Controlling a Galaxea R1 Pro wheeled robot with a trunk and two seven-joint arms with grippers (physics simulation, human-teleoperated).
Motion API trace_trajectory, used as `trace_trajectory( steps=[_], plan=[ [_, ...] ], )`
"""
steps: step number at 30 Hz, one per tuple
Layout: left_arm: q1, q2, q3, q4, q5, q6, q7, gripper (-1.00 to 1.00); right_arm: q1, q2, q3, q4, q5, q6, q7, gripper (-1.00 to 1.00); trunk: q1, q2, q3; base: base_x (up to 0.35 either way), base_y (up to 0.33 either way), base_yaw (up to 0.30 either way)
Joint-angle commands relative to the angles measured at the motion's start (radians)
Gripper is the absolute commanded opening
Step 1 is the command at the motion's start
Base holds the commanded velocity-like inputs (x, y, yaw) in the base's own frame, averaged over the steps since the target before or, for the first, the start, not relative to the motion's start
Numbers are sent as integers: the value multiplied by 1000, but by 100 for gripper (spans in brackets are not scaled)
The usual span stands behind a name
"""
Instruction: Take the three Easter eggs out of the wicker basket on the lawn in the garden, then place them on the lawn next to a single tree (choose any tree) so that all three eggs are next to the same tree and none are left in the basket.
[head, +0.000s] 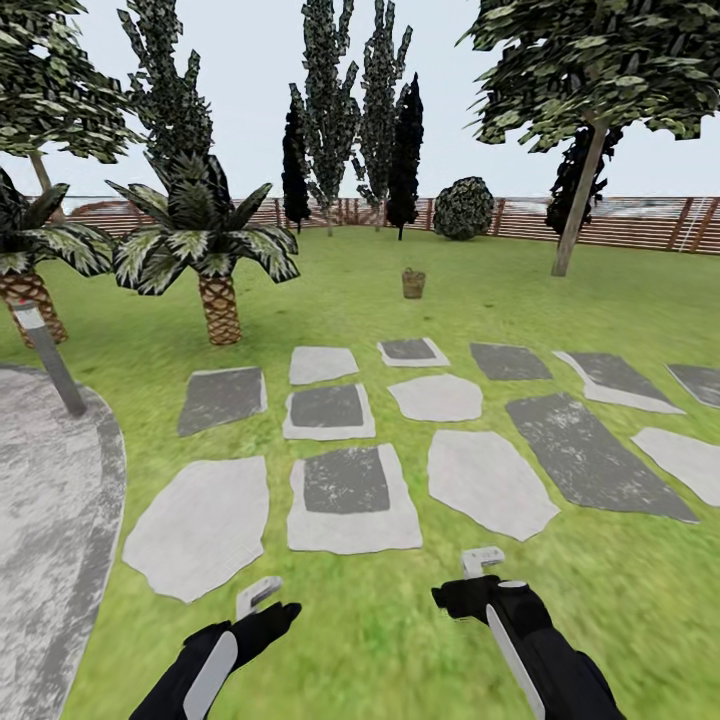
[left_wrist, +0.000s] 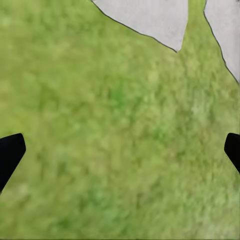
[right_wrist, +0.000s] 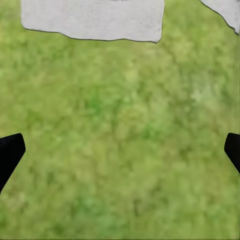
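The brown wicker basket (head: 413, 283) stands small and far off on the lawn (head: 330, 285), beyond the stepping stones. The eggs are hidden from here. A tree (head: 577, 205) with a pale straight trunk rises at the back right of the basket. My left gripper (head: 266, 604) and right gripper (head: 478, 586) hang low over the grass near me, both open and holding nothing. In each wrist view the black fingertips (left_wrist: 10, 152) (right_wrist: 10, 152) sit wide apart over bare grass.
Grey stepping stones (head: 350, 485) lie between me and the basket. A paved patch (head: 45, 540) and a slanted post (head: 50, 365) are at the left, with palm trees (head: 218, 300) behind. A round bush (head: 463, 208) and a slat fence (head: 640, 222) close the back.
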Motion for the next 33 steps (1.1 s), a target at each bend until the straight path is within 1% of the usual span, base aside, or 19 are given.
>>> trace_trajectory(
  steps=[1, 33],
  plan=[
    [0, 0, 0, -1, 6, 4, 2, 100, -1, -1, 2, -1, -5, 4, -1, 100, 1, 0, -1, 334, -1, 0],
    [0, -6, -2, -1, 5, 4, 2, 100, -1, 0, 3, -1, -5, 4, -1, 100, 1, 0, -1, 334, 0, 0]
  ],
)
